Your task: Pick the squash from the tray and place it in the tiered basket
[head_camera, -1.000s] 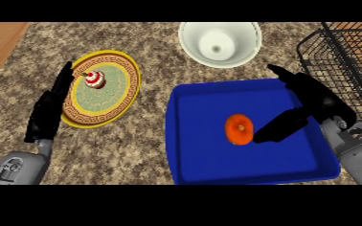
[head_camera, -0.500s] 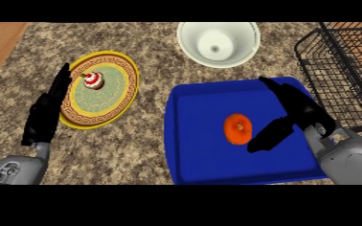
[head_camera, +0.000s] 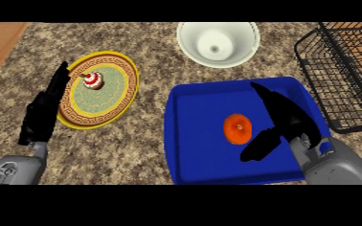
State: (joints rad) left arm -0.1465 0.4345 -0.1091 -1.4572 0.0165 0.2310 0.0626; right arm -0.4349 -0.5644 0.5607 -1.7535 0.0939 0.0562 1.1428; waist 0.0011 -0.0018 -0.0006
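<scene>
An orange squash [head_camera: 238,128] lies in the middle of the blue tray [head_camera: 205,158]. My right hand [head_camera: 285,119] hovers over the tray just right of the squash, open, its fingers reaching past the squash's far side and its thumb below it, with nothing held. The black wire tiered basket [head_camera: 338,74] stands at the right edge, only partly in view. My left hand [head_camera: 44,108] rests open at the left, fingers pointing up, beside the yellow plate.
A yellow-rimmed patterned plate [head_camera: 120,93] carries a small red and white cupcake [head_camera: 93,81]. A white bowl [head_camera: 216,43] stands behind the tray. A strip of wood shows at the counter's far left corner.
My right hand has moved left across the tray and closed in on the squash from its right side. The squash, tray and left hand have stayed put.
</scene>
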